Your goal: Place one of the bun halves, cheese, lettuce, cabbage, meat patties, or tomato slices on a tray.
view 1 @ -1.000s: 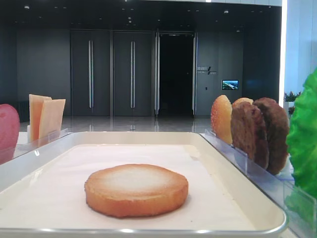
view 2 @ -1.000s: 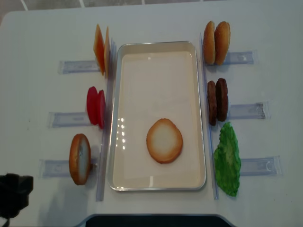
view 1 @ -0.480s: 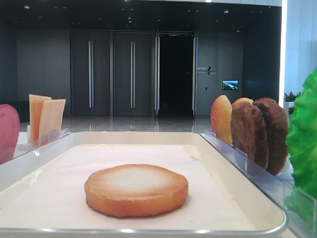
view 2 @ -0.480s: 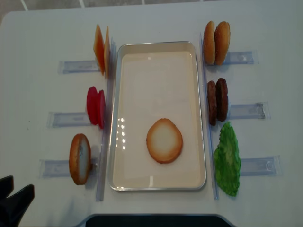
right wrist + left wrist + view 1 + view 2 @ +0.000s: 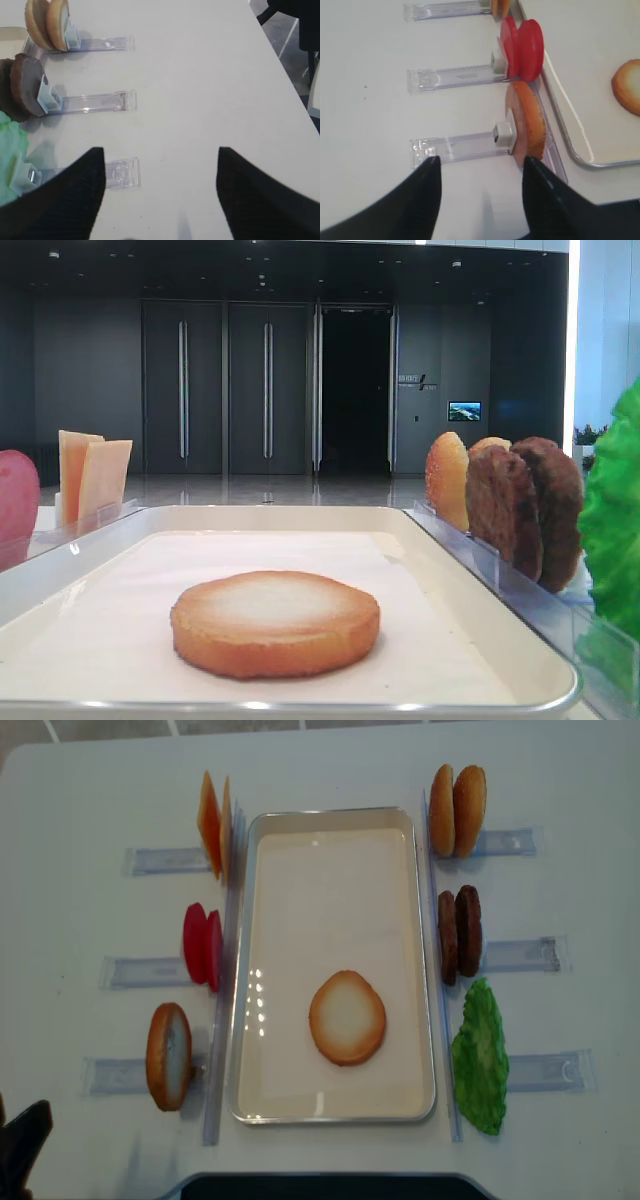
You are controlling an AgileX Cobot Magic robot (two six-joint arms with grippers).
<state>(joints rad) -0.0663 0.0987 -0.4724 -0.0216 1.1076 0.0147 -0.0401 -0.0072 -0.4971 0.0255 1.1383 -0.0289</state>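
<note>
**Golden bun half lies on the tray, both grippers empty**

Cream-white and glossy-rimmed, the tray is the landmark. Farthest to its left the left gripper hangs low over the table, its jaws parted about halfway and holding nothing; in the overhead view only a dark tip shows at the lower left corner. Between it and the tray's left rim clear plastic holders stand the stock on edge, probably so a jaw can close on each piece from the side: cheese at the far end, tomato slices in the middle, a bun piece at the near end, just beside the rim. On the tray's paper liner, toward its near end, the bun half lies flat, pale face up, so the task looks met. Right of the tray stand two more bun pieces, the meat patties and the lettuce. Farther right, the right gripper has its jaws spread wide and empty.

The table is plain matt white. Behind the tray, the low view shows a dim hall with tall dark doors.
</note>
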